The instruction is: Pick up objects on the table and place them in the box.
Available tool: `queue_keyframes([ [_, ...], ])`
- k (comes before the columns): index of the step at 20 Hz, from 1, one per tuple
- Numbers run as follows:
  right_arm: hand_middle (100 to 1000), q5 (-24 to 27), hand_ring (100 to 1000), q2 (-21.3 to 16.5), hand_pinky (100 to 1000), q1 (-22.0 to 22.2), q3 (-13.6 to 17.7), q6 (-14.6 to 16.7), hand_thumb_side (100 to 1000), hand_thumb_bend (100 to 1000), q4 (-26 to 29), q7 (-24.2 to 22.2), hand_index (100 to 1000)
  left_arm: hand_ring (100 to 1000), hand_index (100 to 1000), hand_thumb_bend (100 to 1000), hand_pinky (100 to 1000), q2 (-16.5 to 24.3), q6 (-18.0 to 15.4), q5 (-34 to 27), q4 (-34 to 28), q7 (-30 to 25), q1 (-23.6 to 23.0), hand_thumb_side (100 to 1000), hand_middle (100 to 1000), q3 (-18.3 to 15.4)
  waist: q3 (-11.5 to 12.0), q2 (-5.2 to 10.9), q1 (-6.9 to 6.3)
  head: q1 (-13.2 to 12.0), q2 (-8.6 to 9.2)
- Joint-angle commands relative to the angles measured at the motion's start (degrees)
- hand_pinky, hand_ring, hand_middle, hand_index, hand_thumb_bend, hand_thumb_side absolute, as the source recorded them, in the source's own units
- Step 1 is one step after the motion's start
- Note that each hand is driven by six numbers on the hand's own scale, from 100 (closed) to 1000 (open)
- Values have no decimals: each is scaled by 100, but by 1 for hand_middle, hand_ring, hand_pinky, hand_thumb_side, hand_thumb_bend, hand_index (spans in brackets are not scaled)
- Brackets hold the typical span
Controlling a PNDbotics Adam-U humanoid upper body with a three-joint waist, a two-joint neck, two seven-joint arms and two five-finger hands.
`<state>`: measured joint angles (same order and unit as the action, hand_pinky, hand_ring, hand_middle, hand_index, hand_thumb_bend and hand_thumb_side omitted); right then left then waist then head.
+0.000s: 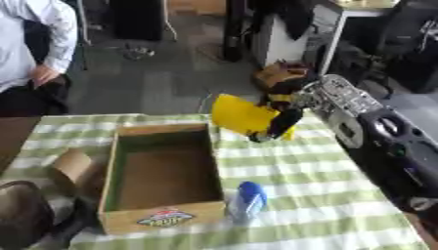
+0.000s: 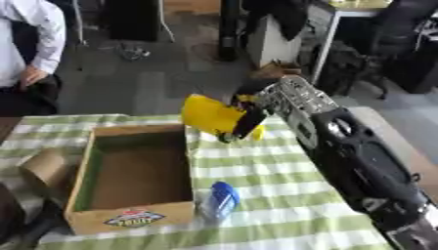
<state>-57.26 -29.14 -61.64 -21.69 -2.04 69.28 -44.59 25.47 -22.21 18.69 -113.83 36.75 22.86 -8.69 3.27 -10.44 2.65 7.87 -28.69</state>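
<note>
My right hand [image 1: 282, 122] has its fingers curled round a yellow packet [image 1: 242, 115], held above the table. The cardboard box [image 1: 116, 166] lies just to my left and nearer me, its long axis running away from me.

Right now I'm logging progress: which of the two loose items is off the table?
The yellow item, held by the right robot hand; the blue-capped bottle lies beside the box.

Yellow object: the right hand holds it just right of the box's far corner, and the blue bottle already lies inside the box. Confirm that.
Wrong about the blue bottle: the left eye view shows it on the tablecloth, against the box near its right front corner. The right hand does hold the yellow object there.
</note>
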Motion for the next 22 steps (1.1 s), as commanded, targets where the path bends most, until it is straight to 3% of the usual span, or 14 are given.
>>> queue_keyframes([
  [1,296,34,502,-41,409,-259,-40,-88,448,100,195,-91,466,913,809,100,858,164,-11,-16,-76,-32,133,1000,844,13,34,113,5,30,-38],
  [11,295,-263,504,493,422,-672,-99,-33,465,100,-242,-112,467,913,808,100,858,151,-48,-58,-76,-70,267,1000,844,47,248,26,58,222,-61],
  [17,289,-210,500,763,427,-905,208,61,510,100,-976,-187,461,913,808,100,858,145,-77,-99,-76,-105,403,1000,843,77,367,-78,135,414,-215],
  [22,285,-152,497,837,420,-919,362,104,535,100,-1313,-62,458,913,808,100,859,140,-94,-112,-76,-115,497,1000,844,89,507,-203,168,533,-106],
])
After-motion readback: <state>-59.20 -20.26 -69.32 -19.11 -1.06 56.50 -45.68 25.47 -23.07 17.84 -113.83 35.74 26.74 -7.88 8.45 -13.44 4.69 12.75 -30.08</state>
